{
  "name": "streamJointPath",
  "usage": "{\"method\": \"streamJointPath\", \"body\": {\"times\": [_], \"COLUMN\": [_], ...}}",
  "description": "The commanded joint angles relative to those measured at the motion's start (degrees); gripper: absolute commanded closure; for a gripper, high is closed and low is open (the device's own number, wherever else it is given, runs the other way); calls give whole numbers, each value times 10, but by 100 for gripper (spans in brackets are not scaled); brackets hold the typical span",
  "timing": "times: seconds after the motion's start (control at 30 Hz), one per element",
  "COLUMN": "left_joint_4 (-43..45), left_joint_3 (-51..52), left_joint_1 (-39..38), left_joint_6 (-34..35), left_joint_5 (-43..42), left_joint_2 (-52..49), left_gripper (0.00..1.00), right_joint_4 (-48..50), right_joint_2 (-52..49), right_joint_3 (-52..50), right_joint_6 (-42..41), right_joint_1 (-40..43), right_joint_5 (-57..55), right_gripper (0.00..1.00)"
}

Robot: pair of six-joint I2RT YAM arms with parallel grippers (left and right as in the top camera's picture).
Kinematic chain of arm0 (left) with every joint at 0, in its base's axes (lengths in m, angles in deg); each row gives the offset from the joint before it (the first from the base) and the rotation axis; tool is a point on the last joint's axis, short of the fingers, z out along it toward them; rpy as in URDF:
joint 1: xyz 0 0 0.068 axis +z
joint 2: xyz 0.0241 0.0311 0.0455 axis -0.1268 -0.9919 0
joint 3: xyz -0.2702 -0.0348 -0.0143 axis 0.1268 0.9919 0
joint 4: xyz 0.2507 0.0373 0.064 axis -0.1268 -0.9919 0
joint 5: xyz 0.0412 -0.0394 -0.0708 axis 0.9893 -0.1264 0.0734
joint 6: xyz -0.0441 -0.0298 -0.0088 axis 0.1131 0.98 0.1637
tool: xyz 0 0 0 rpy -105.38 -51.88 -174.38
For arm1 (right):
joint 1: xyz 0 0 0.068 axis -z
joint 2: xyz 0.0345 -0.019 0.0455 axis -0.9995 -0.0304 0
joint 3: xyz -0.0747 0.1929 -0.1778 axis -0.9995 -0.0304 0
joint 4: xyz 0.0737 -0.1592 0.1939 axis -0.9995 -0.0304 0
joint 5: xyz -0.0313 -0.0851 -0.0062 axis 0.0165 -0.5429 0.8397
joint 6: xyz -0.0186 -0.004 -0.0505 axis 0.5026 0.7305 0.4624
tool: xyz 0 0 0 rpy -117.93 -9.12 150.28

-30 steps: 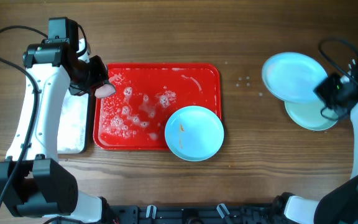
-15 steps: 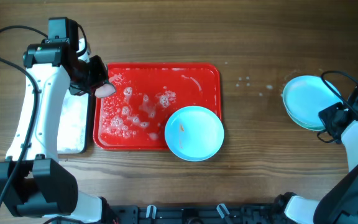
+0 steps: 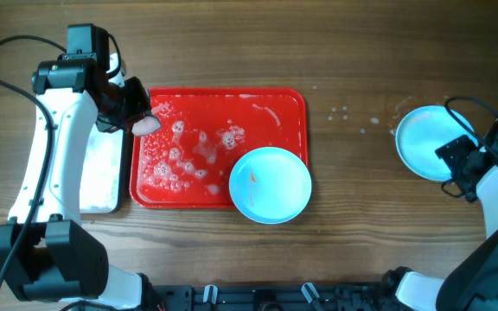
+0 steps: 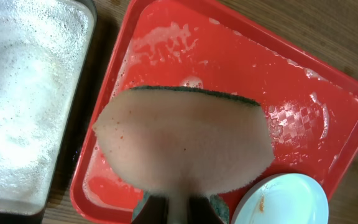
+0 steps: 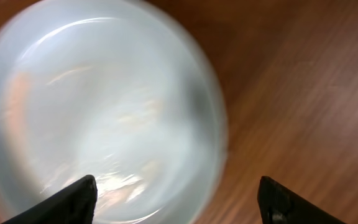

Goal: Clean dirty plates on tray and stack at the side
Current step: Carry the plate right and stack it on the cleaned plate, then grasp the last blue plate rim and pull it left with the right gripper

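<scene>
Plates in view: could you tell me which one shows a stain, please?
The plate on the red tray's corner, marked with an orange smear; the plate at far right looks clean.

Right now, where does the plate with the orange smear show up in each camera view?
Overhead: the smeared plate lies low centre, overlapping the red tray at its lower right corner.
Left wrist: the smeared plate is at the bottom right corner, cut by the frame, below the sponge.
Right wrist: not in it; the blurred side plate is another one.
Shared landmark: the red tray, in overhead and left wrist only.
</scene>
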Motion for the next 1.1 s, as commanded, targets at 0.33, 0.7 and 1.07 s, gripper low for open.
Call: {"method": "streamJointPath", "body": {"times": [0.33, 0.7, 1.07], "left_joint_4": [10, 11, 12], "left_joint_3": [4, 4, 4], "left_joint_1": [4, 4, 4], "left_joint_6": [-11, -11, -12], "left_joint_5": [3, 3, 3], "left_joint_2": [-4, -4, -4], "left_gripper": [96, 96, 96], "right_joint_4": [-118, -217, -144], "right_joint_2": [87, 4, -5], "right_joint_3": [72, 56, -26], "right_joint_6": [-27, -174, -244], "right_joint_1": [-323, -542, -610], "right_joint_5": [207, 149, 150], "right_gripper": [32, 44, 65]}}
